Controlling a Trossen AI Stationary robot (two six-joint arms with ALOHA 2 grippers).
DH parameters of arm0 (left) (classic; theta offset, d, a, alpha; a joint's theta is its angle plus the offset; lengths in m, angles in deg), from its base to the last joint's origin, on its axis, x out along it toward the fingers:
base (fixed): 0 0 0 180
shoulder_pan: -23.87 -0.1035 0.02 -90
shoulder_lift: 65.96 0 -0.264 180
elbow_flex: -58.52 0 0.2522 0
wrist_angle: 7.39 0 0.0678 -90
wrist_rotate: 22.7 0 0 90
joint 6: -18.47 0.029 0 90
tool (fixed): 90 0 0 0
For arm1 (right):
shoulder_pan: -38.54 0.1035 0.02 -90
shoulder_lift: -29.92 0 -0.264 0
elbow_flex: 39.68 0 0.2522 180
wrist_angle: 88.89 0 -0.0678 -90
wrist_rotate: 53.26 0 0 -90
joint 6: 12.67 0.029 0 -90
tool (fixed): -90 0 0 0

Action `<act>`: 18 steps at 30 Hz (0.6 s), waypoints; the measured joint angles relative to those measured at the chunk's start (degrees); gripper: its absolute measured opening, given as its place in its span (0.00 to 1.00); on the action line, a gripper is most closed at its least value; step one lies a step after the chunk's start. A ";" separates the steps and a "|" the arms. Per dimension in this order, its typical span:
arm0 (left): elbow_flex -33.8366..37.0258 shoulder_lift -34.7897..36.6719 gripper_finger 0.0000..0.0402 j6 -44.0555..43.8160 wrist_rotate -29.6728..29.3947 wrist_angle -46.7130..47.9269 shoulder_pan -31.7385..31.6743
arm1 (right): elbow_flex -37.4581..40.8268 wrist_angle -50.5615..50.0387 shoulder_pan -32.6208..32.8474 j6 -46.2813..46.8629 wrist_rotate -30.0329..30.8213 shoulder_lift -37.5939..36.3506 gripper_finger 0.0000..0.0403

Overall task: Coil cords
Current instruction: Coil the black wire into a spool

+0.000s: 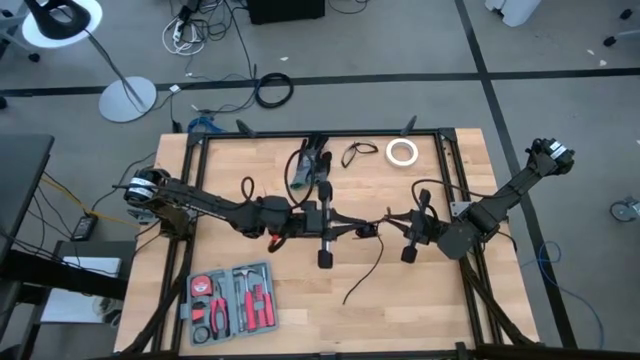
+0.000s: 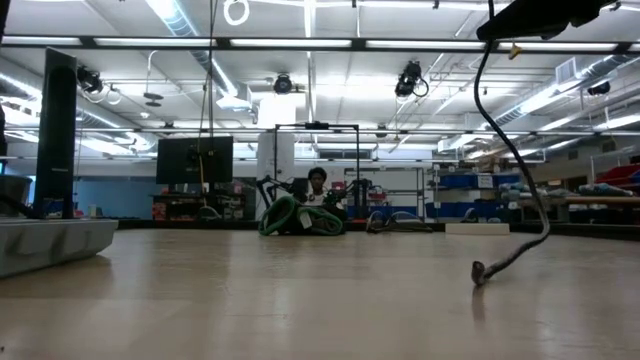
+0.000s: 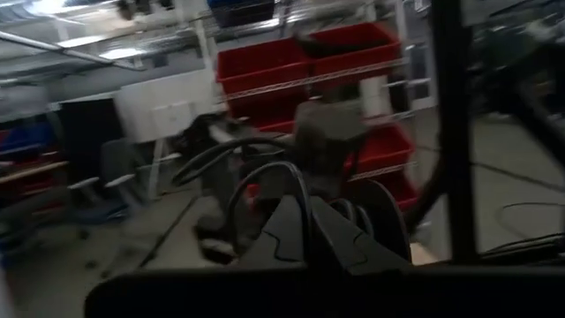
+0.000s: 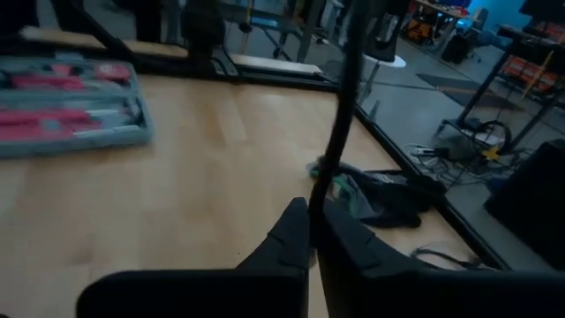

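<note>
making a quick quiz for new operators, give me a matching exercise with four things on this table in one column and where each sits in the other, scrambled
Things:
1. white tape roll
2. tool case
3. right gripper
4. green and black bundle

Places (high view):
A. near edge, left of centre
B. mid-table, shut on a black cord
C. far edge, right of centre
D. far edge, near the centre

Pairs: 1-C, 2-A, 3-B, 4-D

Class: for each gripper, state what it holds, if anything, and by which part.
Both grippers hold the same black cord. The right gripper pinches it along its length, tail hanging to the table. The left gripper is shut on looped turns of it.
</note>
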 joint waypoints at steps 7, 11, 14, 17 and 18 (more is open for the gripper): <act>0.02 0.04 0.00 2.95 -9.46 -0.78 -0.02 | 0.00 8.05 0.41 -3.61 -4.38 3.07 0.01; 0.04 0.04 0.00 4.78 -10.67 -3.94 -0.02 | 0.00 7.22 -0.36 -1.76 -4.51 6.30 0.01; 0.04 0.04 0.00 4.60 -9.26 -5.91 -0.02 | -0.02 5.53 -1.78 0.47 -3.58 8.08 0.01; 0.04 0.04 0.00 4.35 -8.70 -6.51 0.26 | -0.02 3.32 -3.83 2.22 -2.61 9.05 0.01; 0.08 0.04 0.00 4.33 -8.69 -6.69 0.43 | -0.02 3.08 -4.42 2.40 -2.73 9.05 0.01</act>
